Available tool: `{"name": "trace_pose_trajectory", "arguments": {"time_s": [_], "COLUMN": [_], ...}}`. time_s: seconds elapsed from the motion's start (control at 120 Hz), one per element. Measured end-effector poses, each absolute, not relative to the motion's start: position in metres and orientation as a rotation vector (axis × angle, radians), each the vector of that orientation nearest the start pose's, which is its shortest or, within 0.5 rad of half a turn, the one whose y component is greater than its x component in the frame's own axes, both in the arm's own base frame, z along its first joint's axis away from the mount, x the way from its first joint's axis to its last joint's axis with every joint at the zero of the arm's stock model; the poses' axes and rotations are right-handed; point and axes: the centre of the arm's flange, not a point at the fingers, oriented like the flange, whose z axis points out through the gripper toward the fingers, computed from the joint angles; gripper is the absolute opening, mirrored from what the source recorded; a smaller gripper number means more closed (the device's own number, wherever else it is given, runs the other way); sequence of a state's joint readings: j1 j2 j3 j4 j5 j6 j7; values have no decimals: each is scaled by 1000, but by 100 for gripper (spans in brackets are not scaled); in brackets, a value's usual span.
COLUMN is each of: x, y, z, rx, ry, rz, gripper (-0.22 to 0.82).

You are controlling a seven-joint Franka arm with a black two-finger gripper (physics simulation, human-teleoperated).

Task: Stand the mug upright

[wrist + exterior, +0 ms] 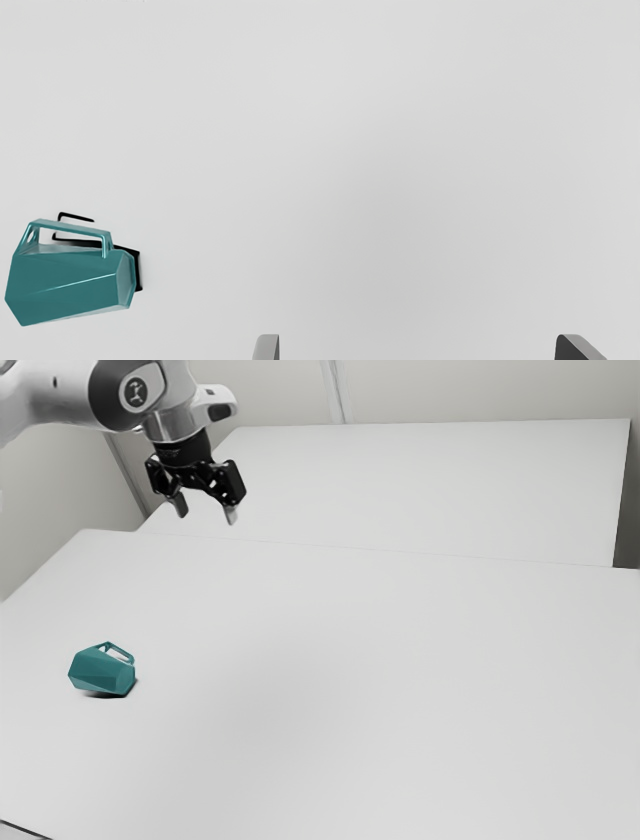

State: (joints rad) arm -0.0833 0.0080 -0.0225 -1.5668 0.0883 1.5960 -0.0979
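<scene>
My gripper [206,513] hangs high over the far part of the table in the exterior view, open, with nothing between its fingers. A teal faceted mug [101,671] lies on its side on the tabletop, toward the exterior view's left, well below and apart from the gripper. In the wrist view, the mug [70,280] rests off to one side of the open gripper [417,347], its angular handle along one side of the body. The two fingertips stand wide apart there.
The white table [350,680] spreads beneath the arm. Beyond its far edge stands another white surface [430,485], with pale walls behind. A dark shadow lies beside the mug.
</scene>
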Motion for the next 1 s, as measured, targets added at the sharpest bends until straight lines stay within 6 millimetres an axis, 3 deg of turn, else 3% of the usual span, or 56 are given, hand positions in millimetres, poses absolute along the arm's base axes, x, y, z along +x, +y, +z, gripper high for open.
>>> {"name": "trace_pose_trajectory", "arguments": {"time_s": [0.425,0.592,0.65,0.783,1.0], "x": [554,536,531,517,503], "y": [-57,-50,-31,46,129], "z": [621,582,572,548,523], "rx": [-3058,-3074,-3087,-3135,-3231], "ry": [29,1,-57,-229,-166], "rz": [-45,67,97,145,89], "gripper": [60,60,60,60,60]}}
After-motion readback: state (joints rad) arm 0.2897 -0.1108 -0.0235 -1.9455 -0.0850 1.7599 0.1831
